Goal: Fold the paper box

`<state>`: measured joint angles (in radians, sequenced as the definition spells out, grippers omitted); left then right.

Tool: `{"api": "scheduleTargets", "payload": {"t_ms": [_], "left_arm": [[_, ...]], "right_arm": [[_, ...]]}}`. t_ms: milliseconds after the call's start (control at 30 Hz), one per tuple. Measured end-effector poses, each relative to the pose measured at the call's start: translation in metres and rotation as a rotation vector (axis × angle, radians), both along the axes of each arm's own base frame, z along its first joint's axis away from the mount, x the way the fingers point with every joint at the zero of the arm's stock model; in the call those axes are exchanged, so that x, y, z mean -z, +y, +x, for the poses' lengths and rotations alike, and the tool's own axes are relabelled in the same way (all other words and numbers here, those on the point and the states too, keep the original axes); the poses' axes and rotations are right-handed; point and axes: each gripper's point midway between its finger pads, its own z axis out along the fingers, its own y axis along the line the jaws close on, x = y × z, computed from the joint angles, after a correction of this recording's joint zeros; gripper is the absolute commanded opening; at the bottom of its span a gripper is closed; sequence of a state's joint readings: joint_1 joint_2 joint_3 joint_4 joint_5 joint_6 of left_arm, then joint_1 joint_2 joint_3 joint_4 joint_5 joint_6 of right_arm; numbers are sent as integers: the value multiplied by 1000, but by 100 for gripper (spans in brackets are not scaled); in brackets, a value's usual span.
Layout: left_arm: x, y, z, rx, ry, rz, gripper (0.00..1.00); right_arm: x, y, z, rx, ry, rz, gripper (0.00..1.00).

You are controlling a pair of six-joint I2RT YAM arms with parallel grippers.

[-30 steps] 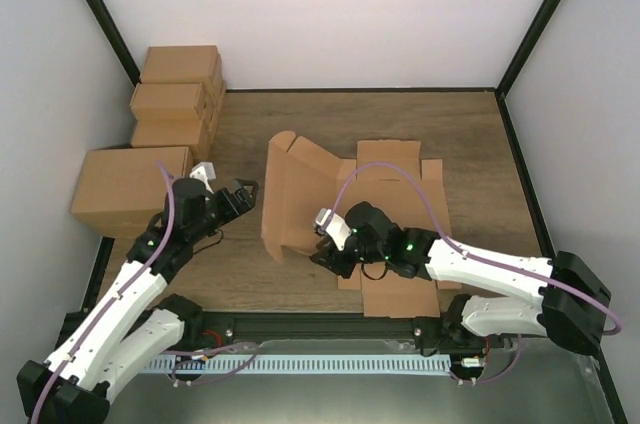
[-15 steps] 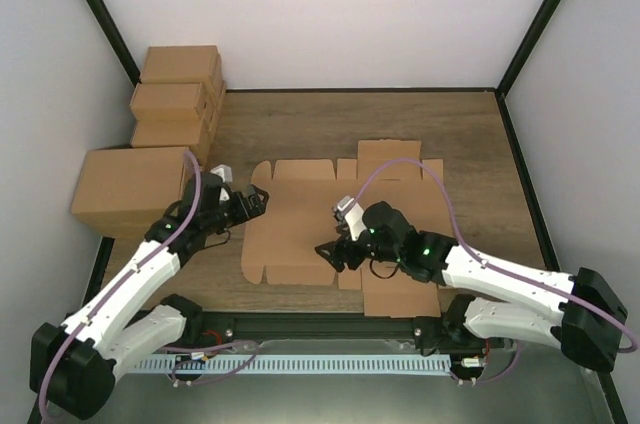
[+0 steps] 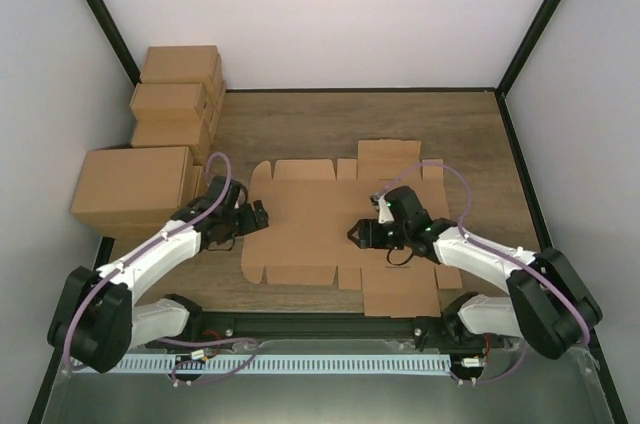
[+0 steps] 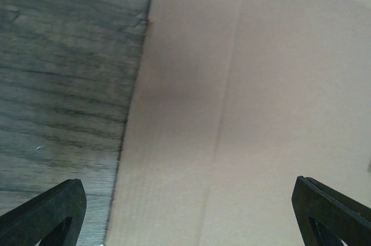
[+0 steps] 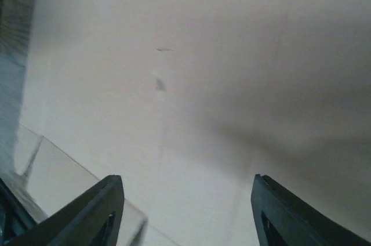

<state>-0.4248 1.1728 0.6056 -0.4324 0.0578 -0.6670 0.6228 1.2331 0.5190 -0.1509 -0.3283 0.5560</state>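
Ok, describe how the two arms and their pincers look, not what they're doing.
The left arm and right arm share white tubular links, black joints and black wrist housings. A thin purple cable loops along each. The left pincer and right pincer have matte black, tapered fingers.

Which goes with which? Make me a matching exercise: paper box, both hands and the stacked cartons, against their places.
1. paper box
2. left hand
3. right hand
4. cartons

A. open, over the box's middle panel
B. stacked at the far left
C. lying flat on the table
D. open, at the box's left edge

Pairs: 1-C, 2-D, 3-A, 4-B
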Motion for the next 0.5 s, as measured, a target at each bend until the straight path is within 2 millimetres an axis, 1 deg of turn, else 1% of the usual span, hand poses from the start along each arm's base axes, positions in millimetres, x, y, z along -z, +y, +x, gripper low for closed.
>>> {"api": "scheduleTargets", "payload": {"t_ms": [133,167,267,333,433,500], "left_arm": [[13,5,-3,-5,41,36,100],[15,6,-3,-6,47,40,100],[23,9,-6,-10,65,46,100],[29,11,-7,-14,79,48,100],[38,13,-8,-19,103,44,100],[41,12,-8,-17,111,39,100]], "right_arm": [[14,-23,6,84,79,64,9],[16,-26,6,91,87,80,2],[16,-33,7,117,113,127,1],[12,-34,9,110,112,163,1],[5,-38,17,119,97,221,1],[8,-43,20,128,106,237,1]]}}
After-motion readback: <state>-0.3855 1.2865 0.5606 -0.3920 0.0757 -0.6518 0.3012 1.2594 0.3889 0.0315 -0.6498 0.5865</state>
